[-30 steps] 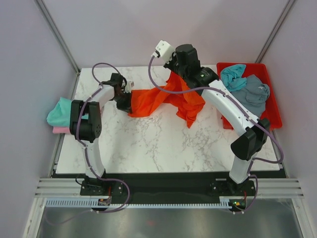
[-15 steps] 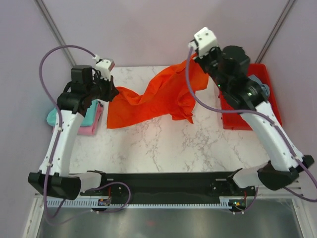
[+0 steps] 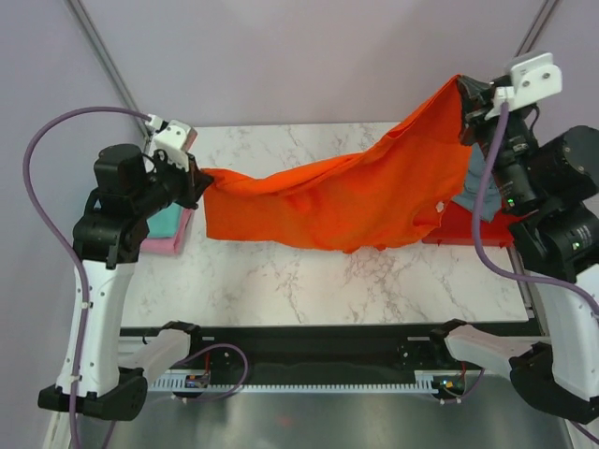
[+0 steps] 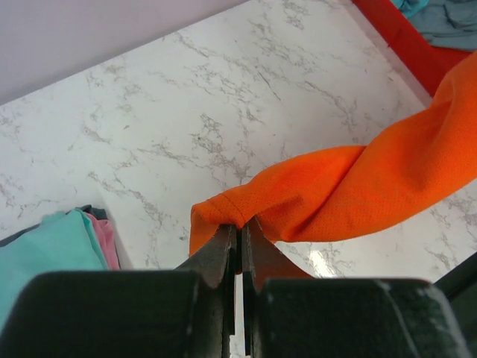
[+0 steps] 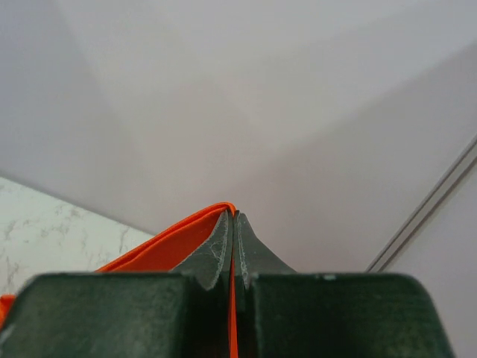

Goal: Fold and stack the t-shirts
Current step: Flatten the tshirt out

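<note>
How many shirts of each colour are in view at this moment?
orange shirt: 1
teal: 2, the left teal shirt and the right teal shirt
pink shirt: 1
grey-blue shirt: 1
Total: 5 shirts

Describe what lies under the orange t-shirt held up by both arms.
Under the orange t-shirt, the marble table and a corner of the red tray show. The cloth covers the middle of the table and the left part of the tray.
</note>
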### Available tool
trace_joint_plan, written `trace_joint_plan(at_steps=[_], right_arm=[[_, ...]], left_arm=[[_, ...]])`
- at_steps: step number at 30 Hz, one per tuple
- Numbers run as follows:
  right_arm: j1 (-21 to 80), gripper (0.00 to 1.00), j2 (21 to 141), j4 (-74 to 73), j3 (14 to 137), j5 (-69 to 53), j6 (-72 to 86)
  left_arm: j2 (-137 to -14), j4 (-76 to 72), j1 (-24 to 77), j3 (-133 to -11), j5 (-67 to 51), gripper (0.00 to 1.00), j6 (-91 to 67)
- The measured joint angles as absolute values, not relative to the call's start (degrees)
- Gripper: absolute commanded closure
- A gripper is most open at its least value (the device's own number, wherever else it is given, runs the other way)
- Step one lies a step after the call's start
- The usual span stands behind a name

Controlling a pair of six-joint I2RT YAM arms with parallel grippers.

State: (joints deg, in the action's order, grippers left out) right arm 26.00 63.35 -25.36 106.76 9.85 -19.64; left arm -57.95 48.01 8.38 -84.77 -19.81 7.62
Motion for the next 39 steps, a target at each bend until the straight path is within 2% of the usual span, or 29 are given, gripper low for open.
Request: trace_joint_plan(at_steps=[5,12,17,18,20,22,25,31,39], right_arm=[[26.00,1.00,65.82,-21.87,96.57,7.55,-19.46],[25.74,1.00,76.75,-13.10,77.12,6.00,-17.26],[23.88,1.00,91.79,-7.90,76.90,5.80,-15.29],[23.11,1.00,94.89,-6.81,78.15,5.91,-15.07],[21.63,1.00,100.44,-5.39,81.25,6.13,-14.70],[19.88,1.00,106.39,-3.92,85.89,6.24,-14.44],[18.26,1.00,111.77,-3.18,91.15,6.50,-14.11],[17.78,1.00,115.15,-2.33,95.98,6.87,-12.97],[18.04,1.00,115.13,-2.17,96.14,6.28,-12.08]], left_arm=[[-65.91,48.27,8.38,-84.82,-21.34,0.98,7.64],[-88.88,48.12,8.38,-84.77,-23.16,0.98,7.33],[-102.85,47.62,8.36,-88.79,-22.28,0.98,6.26],[-105.49,47.48,8.34,-90.43,-21.67,0.93,6.09],[-110.32,47.18,8.10,-94.85,-20.78,0.54,5.74],[-114.76,46.09,7.79,-99.59,-20.21,0.24,5.52],[-119.22,44.60,7.35,-105.08,-19.49,0.14,4.49],[-119.33,42.46,5.78,-104.33,-19.55,0.14,2.39],[-119.22,42.46,1.85,-96.68,-25.69,0.28,-2.72]])
